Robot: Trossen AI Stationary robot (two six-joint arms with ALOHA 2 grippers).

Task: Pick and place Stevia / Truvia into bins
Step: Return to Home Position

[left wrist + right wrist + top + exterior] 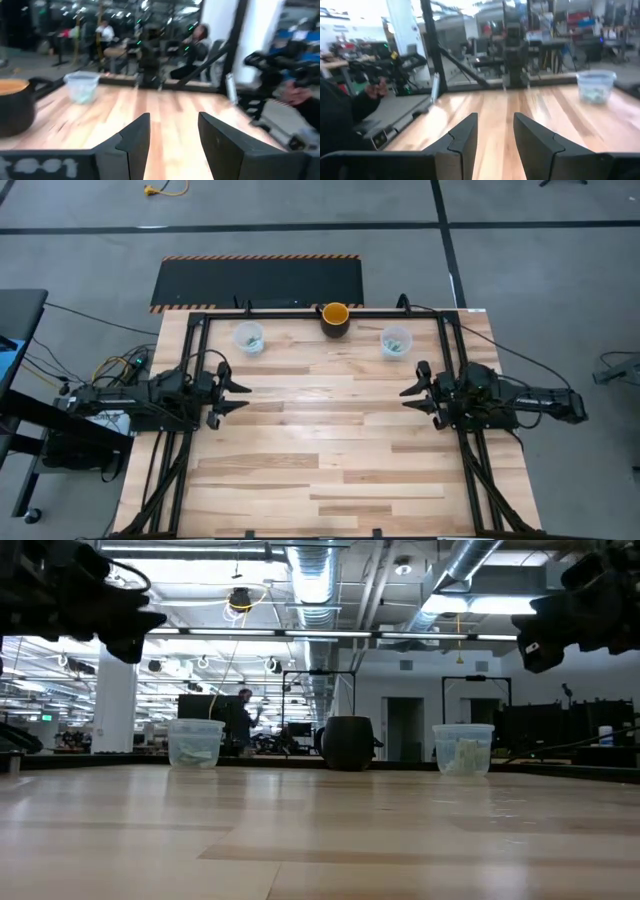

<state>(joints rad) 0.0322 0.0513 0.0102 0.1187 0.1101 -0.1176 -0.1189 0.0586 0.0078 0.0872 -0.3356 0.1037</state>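
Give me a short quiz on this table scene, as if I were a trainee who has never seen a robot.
1. True or false: the left gripper holds a sachet.
2. What stands between the left clear cup and the right clear cup? A. the dark cup with a yellow inside B. a plate C. a bottle
3. Fill in: the right gripper is ____ (open or shut).
Key: 1 false, it is open and empty; 2 A; 3 open.
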